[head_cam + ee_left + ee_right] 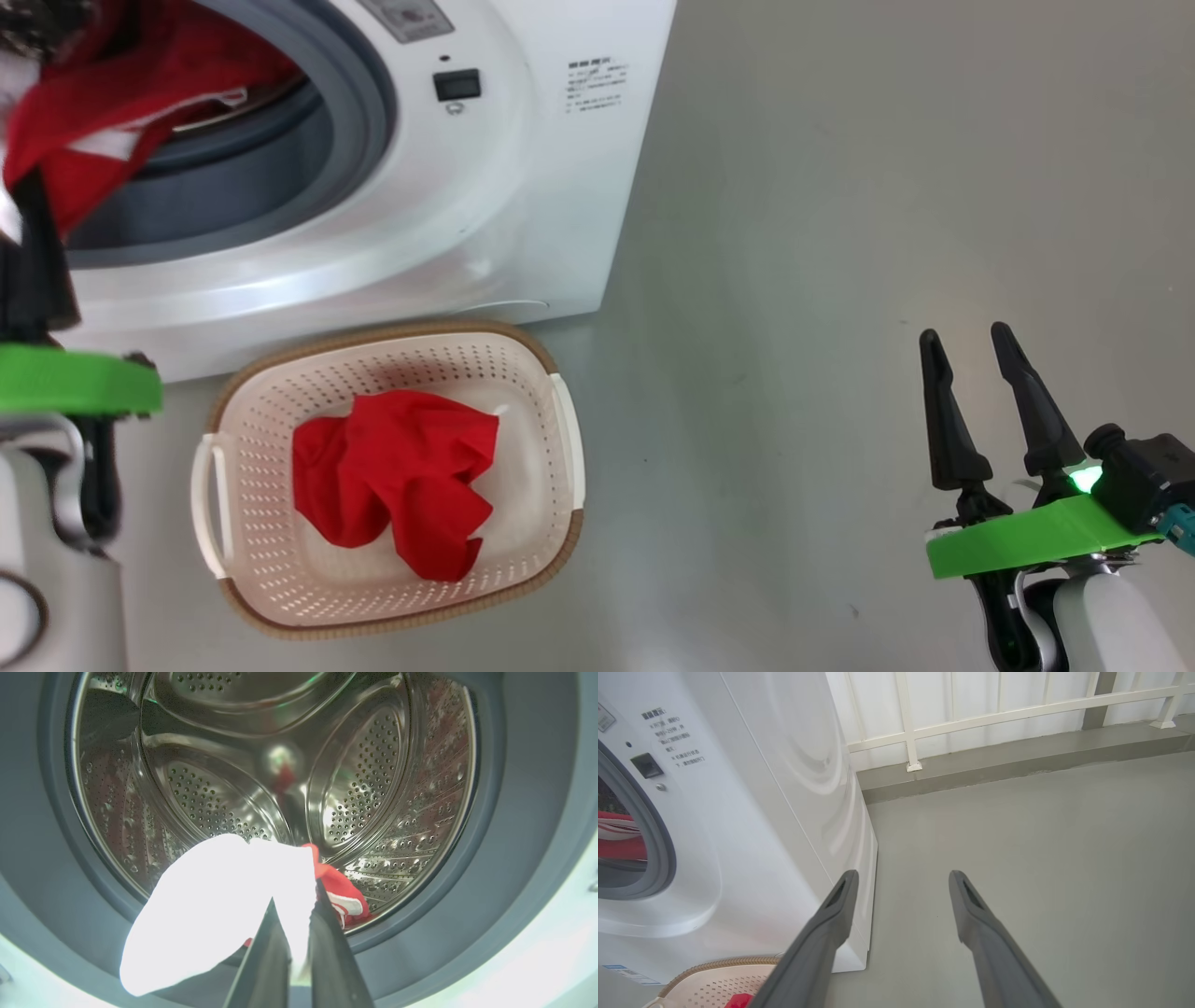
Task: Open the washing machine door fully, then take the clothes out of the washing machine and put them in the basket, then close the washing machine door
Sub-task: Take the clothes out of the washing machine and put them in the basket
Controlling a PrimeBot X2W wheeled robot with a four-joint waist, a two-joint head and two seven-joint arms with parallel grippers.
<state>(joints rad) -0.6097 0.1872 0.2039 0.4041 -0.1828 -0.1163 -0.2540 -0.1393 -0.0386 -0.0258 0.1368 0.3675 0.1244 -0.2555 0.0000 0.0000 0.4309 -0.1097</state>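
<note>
Left gripper is clamped tight on a red-and-white garment at the mouth of the washing machine. The cloth drapes over the grey ring. Another red piece lies crumpled in the basket, which sits on the floor just in front of the machine. Right gripper is spread wide, holds nothing and hangs above the floor.

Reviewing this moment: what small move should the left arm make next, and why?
Probably draw the left end effector back from the washing machine and toward the basket. It is shut on a red-and-white garment at the machine's mouth, and one red piece already lies in the basket.
</note>
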